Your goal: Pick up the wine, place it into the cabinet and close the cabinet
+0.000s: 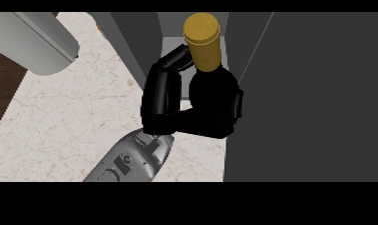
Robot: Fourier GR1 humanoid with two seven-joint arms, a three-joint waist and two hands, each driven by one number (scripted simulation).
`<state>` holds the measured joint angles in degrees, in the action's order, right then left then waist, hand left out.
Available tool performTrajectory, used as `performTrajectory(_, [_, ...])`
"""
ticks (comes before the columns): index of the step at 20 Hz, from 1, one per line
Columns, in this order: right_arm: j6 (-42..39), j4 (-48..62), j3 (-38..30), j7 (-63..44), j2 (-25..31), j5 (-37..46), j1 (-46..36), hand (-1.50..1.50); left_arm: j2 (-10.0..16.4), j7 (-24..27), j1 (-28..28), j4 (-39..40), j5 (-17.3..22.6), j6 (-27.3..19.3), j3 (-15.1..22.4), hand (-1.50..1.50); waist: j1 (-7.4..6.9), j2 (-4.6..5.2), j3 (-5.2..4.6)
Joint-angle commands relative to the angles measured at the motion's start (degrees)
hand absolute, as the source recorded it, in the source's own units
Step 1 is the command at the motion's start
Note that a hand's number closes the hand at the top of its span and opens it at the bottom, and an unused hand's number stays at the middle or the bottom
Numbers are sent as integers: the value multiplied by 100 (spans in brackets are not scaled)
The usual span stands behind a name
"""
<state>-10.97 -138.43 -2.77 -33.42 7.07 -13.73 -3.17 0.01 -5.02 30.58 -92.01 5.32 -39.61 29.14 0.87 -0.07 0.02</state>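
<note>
Nearest us, our left hand [177, 126] had fingers and thumb curled round the wine [202, 44], upright at the far edge of the counter [66, 119] in the mouth of the cabinet [136, 39]. Beyond, the opening looked narrow. We judged that pushing in off-line could knock the wine on the dark panel [310, 94] beside it and tip it.

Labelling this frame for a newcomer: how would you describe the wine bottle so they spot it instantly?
Find the dark cabinet right of the marble counter. At its opening, the left hand grips a dark wine bottle; only it has a gold-capped neck.
</note>
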Motion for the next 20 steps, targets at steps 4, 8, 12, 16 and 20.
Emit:
performTrajectory(4, [-34, -757, -254, -267, 95, -674, 169, -150, -1, 145, -71, 175, 292, -10, -168, 150, -30, -4, -1])
performTrajectory(8, [27, -1014, 64, -289, -89, -452, 419, -150, -1, 1286, -55, 849, 974, -268, 40, 150, 71, 10, -4])
performTrajectory(12, [14, -682, 55, -181, -107, -433, 194, -150, -1, 1432, -255, 776, 1189, -176, -7, 150, -17, 4, -3])
performTrajectory(16, [-56, -812, -354, -344, 118, -853, 258, -150, -1, 1446, -18, 1368, 995, 62, -189, 150, -2, 2, -1])
performTrajectory(20, [218, -772, -211, -628, 88, -758, -156, -150, -1, 1943, -121, 1927, 794, 25, -209, 150, -8, 5, -4])
